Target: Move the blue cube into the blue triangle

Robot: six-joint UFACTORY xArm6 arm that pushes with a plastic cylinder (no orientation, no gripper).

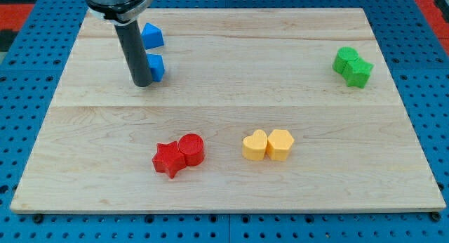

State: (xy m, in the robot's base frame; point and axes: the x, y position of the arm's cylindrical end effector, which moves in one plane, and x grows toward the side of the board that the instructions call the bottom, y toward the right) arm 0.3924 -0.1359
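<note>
Camera view: your tip (142,83) sits on the wooden board (231,194) in the upper left, pressed against the view's left face of the blue cube (156,67), the rod hiding part of that block. The blue triangle (152,36) lies just above the cube toward the view's top, near it but with a thin gap showing, partly behind the rod too. No fingers on this rig, so nothing opens or closes and nothing is held; the rod only touches the cube from the side. Note the risk: contact is on the cube's left flank, while the triangle lies above. Push from here and you likely send the cube toward the view's right, sliding past the triangle rather than into it. You probably need to get below the cube first. Going round, the rod could clip the cube's corner and spin it, or nudge the triangle toward the board's top edge, which is close. An off-centre push would let the cube rotate off your tip. The red star (167,160) and red cylinder (191,149), two yellow blocks (268,145) and two green blocks (353,66) sit well apart, no concern.
</note>
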